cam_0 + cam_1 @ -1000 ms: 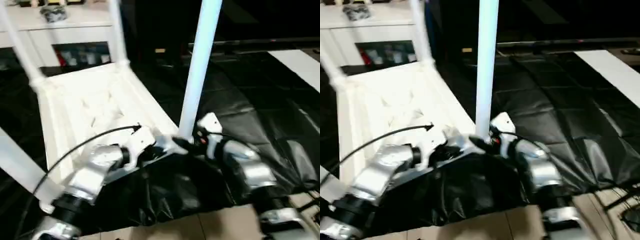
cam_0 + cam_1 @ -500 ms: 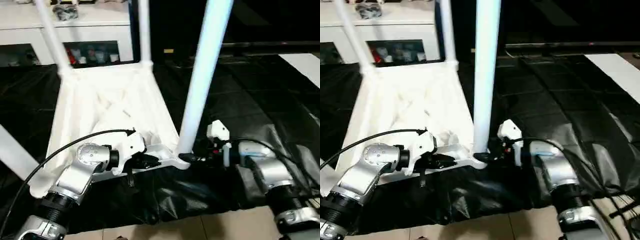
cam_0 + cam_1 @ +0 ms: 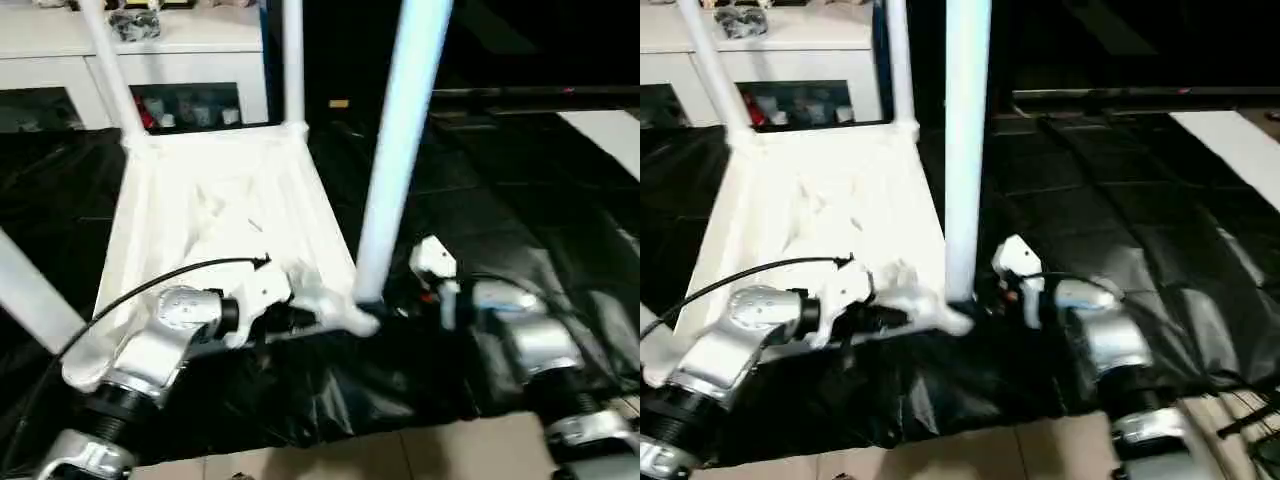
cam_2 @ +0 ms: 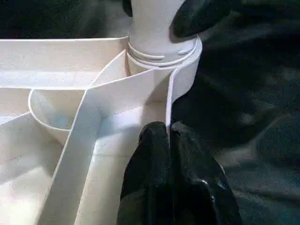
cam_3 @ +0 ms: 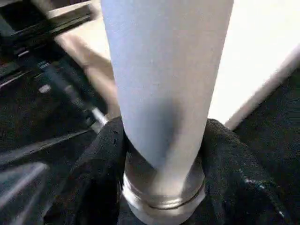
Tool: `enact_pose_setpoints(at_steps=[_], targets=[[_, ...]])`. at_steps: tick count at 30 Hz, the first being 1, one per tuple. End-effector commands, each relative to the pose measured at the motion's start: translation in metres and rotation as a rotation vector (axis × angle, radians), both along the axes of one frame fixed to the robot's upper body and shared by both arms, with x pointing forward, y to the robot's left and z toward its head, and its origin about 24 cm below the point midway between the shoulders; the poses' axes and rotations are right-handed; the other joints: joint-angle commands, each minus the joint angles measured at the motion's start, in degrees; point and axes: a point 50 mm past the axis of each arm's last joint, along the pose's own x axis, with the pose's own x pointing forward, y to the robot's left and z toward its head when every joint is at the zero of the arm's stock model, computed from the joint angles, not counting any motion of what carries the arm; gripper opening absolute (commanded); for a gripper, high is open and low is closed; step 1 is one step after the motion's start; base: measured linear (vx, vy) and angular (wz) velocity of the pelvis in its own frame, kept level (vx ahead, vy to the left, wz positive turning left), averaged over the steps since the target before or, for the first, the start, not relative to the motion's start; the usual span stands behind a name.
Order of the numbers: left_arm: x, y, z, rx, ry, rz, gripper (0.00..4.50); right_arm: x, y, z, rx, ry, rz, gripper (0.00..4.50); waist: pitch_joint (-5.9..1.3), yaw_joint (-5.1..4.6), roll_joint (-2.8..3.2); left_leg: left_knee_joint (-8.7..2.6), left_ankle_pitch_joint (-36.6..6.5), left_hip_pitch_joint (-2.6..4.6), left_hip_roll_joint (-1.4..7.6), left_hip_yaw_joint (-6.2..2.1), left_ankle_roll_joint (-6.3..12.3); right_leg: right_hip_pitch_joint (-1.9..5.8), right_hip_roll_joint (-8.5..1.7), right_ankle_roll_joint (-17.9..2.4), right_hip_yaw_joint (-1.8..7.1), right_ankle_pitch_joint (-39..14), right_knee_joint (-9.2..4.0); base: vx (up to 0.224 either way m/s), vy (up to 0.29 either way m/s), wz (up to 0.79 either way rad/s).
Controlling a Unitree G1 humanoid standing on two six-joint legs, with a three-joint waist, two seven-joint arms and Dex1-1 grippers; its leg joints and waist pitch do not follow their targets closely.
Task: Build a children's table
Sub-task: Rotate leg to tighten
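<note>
2 grippers low at the tabletop (image 3: 210,215) corner: left gripper (image 4: 168,136) on rim, right gripper (image 5: 161,154) around leg (image 3: 395,150).

Both silver forearms reach forward and angle inward so the two grippers meet near the middle. The left gripper (image 4: 168,140) has its two black fingers (image 4: 150,159) pressed together, pinching a thin upright wall of the tabletop (image 4: 56,61). The right gripper (image 5: 161,154) points across toward the left one; its fingers (image 5: 105,159) stand apart on either side of the base of an upright leg (image 5: 164,70), touching it on both sides.
</note>
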Motion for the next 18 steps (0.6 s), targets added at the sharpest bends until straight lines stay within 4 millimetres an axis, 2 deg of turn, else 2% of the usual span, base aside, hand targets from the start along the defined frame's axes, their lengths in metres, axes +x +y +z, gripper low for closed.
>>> enact_pose_setpoints(at_steps=[1, 3, 5, 6, 10, 11, 12, 13, 14, 15, 16, 17, 18], targets=[[0.008, -0.027, 0.016, -0.075, -0.104, 0.071, 0.00, -0.012, 0.035, -0.027, 0.000, 0.104, -0.009, 1.98, -3.05, -0.26, -0.42, -4.71, -15.5, 0.50, 1.64, -0.56, 0.33, 2.34, -3.50, -8.3, 2.91, -23.1, -5.45, 0.000, 0.000, 0.00], [0.008, -0.037, 0.016, -0.095, -0.108, 0.112, 0.00, -0.010, 0.043, -0.031, -0.007, 0.094, -0.085, 1.98, -2.97, -0.93, -0.46, -4.74, -17.1, 0.58, 1.49, -0.65, -0.24, 2.17, -3.52, -7.5, 2.79, -25.5, -5.82, 0.000, 0.000, 0.00], [0.008, -0.046, 0.017, -0.111, -0.115, 0.138, 0.00, -0.009, 0.053, -0.033, 0.008, 0.090, -0.131, 1.98, -2.97, -1.47, -0.48, -4.87, -17.4, 0.17, 1.46, -0.85, -0.28, 2.24, -3.44, -6.7, 2.66, -26.3, -5.88, 0.000, 0.000, 0.00], [0.007, -0.054, 0.018, -0.124, -0.120, 0.149, 0.00, -0.008, 0.066, -0.032, 0.023, 0.089, -0.165, 1.97, -2.99, -1.60, -0.27, -4.86, -18.1, 0.22, 1.41, -0.96, -0.28, 2.20, -3.53, -6.2, 2.57, -27.2, -6.10, 0.000, 0.000, 0.00], [0.005, -0.065, 0.019, -0.136, -0.130, 0.157, 0.00, -0.001, 0.088, -0.028, 0.053, 0.097, -0.264, 1.97, -3.12, -2.44, -0.32, -4.85, -17.6, -0.30, 1.24, -1.10, 0.02, 2.30, -3.41, -6.1, 2.51, -26.3, -6.03, 0.000, 0.000, 0.00], [0.005, -0.066, 0.019, -0.135, -0.132, 0.154, 0.00, -0.001, 0.092, -0.026, 0.062, 0.096, -0.264, 1.97, -3.13, -2.31, 0.02, -4.85, -17.7, -0.13, 1.26, -1.13, 0.08, 2.16, -3.46, -6.1, 2.56, -25.9, -6.03, 0.000, 0.000, 0.00], [0.005, -0.067, 0.019, -0.134, -0.132, 0.151, 0.00, -0.001, 0.098, -0.024, 0.072, 0.084, -0.253, 1.97, -3.14, -2.43, -0.14, -4.81, -18.2, 0.04, 1.29, -1.06, 0.18, 1.99, -3.33, -6.5, 2.58, -25.1, -6.06, 0.000, 0.000, 0.00], [0.006, -0.066, 0.019, -0.131, -0.133, 0.153, 0.00, -0.003, 0.102, -0.020, 0.090, 0.062, -0.217, 1.97, -3.17, -2.29, 0.39, -4.81, -18.2, 0.15, 1.31, -1.02, 0.25, 1.95, -3.35, -7.0, 2.67, -23.8, -5.93, 0.000, 0.000, 0.00], [0.006, -0.066, 0.019, -0.131, -0.133, 0.153, 0.00, -0.003, 0.102, -0.020, 0.090, 0.062, -0.217, 1.97, -3.19, -2.35, 0.22, -4.79, -18.1, 0.16, 1.35, -0.93, 0.30, 1.94, -3.26, -7.2, 2.72, -22.9, -5.99, 0.000, 0.000, 0.00], [0.007, -0.062, 0.018, -0.121, -0.135, 0.157, 0.00, -0.004, 0.103, -0.017, 0.107, 0.046, -0.189, 2.31, -3.23, -2.21, 0.76, -4.82, -17.8, 0.20, 1.36, -0.95, 0.30, 2.01, -3.19, -8.0, 2.76, -20.8, -5.68, 0.000, 0.000, 0.00], [0.009, -0.057, 0.018, -0.109, -0.135, 0.161, 0.00, -0.004, 0.098, -0.016, 0.127, 0.048, -0.176, 2.31, -3.25, -2.39, 0.85, -4.88, -17.9, 0.20, 1.41, -0.86, 0.27, 2.08, -2.97, -8.5, 2.74, -18.5, -5.63, 0.000, 0.000, 0.00], [0.009, -0.057, 0.018, -0.107, -0.135, 0.162, 0.00, -0.005, 0.097, -0.016, 0.130, 0.048, -0.175, 2.31, -3.31, -2.38, 0.68, -4.87, -17.6, 0.03, 1.37, -0.89, 0.36, 2.31, -2.97, -8.9, 2.74, -17.4, -5.44, 0.000, 0.000, 0.00], [0.009, -0.054, 0.018, -0.104, -0.132, 0.151, 0.00, -0.004, 0.088, -0.017, 0.129, 0.051, -0.177, 2.55, -3.38, -2.30, 0.83, -4.81, -17.3, 0.08, 1.34, -0.78, 0.60, 2.38, -2.96, -9.4, 2.79, -15.9, -5.35, 0.000, 0.000, 0.00]])
